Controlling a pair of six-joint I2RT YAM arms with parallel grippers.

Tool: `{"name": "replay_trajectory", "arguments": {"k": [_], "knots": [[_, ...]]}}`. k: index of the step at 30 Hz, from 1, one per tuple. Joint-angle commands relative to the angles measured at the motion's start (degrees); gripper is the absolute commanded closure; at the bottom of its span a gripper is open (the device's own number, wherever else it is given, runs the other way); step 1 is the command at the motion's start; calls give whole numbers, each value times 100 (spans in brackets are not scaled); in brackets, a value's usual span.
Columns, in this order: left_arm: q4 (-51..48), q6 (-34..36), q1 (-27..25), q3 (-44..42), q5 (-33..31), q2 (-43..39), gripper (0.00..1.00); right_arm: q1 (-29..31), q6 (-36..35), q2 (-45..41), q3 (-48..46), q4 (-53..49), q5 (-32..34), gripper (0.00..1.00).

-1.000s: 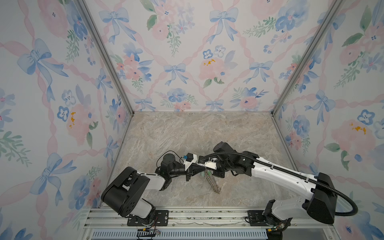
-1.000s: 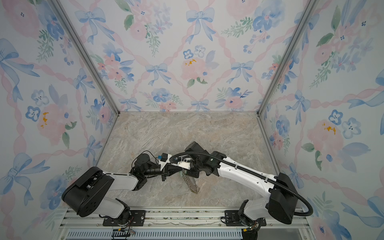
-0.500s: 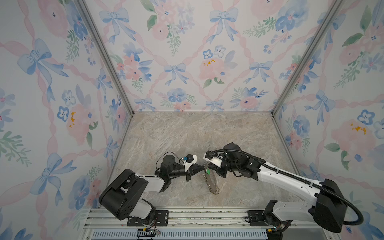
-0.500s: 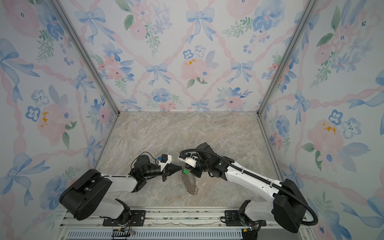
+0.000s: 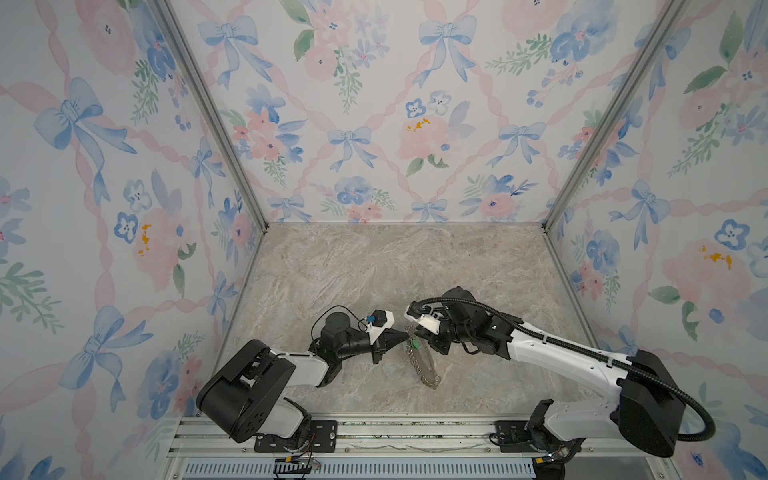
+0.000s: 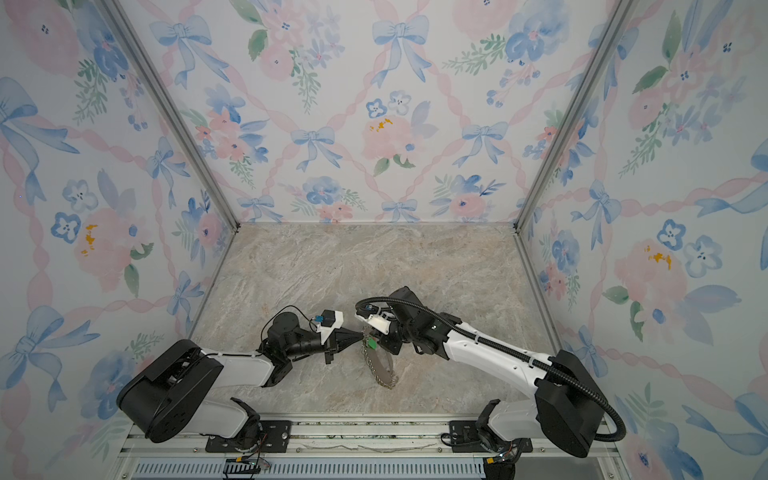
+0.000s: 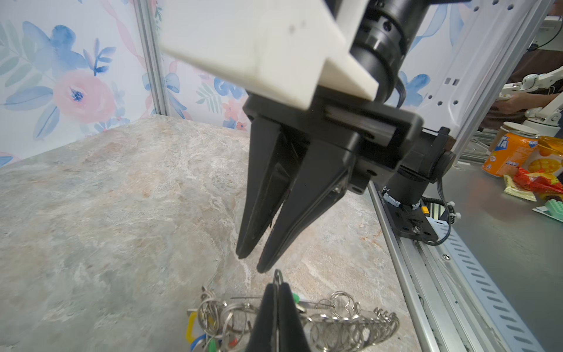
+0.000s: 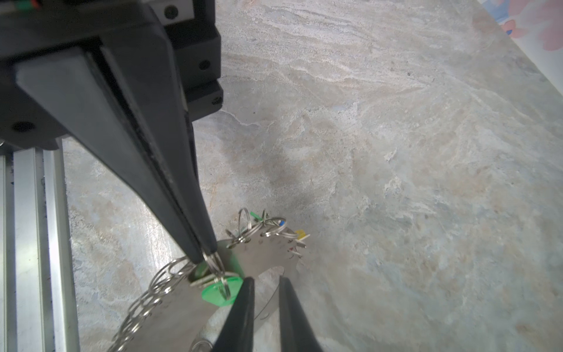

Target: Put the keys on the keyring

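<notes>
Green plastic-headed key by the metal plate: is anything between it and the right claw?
Nothing visible does. The right gripper, jaws slightly apart, sits right beside the green plastic-headed key. The left gripper pinches a small silver wire ring on the flat grey oval keyring beside the key, not between them.

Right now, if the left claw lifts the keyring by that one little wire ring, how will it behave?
The keyring looks like a rigid flat plate, so it should keep its shape. Hung from one loose ring in the left claw, it will probably swing and twist. The green key and rim rings would likely dangle freely.
</notes>
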Motion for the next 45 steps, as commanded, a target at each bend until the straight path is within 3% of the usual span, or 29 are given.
{"name": "replay_trajectory", "arguments": {"k": [1, 7, 12, 20, 24, 31, 45], "knots": [[309, 59, -35, -57, -65, -130, 100, 132, 94, -210, -79, 127, 44, 81], [395, 71, -42, -119, -179, -167, 100, 118, 59, -642, -142, -12, 164, 77], [626, 45, -73, -170, -172, -156, 100, 275, 109, -446, -151, 109, 144, 76], [842, 5, -119, -197, -11, -104, 100, 248, 192, -26, -118, 296, 222, 84], [898, 9, -121, -207, -61, -51, 100, 288, 121, -34, -112, 265, -47, 89], [970, 38, -121, -227, -209, 8, 100, 266, 282, -275, -154, 90, 537, 82], [1041, 76, -121, -246, -223, -28, 100, 449, 305, -309, -190, 129, 542, 81]]}}
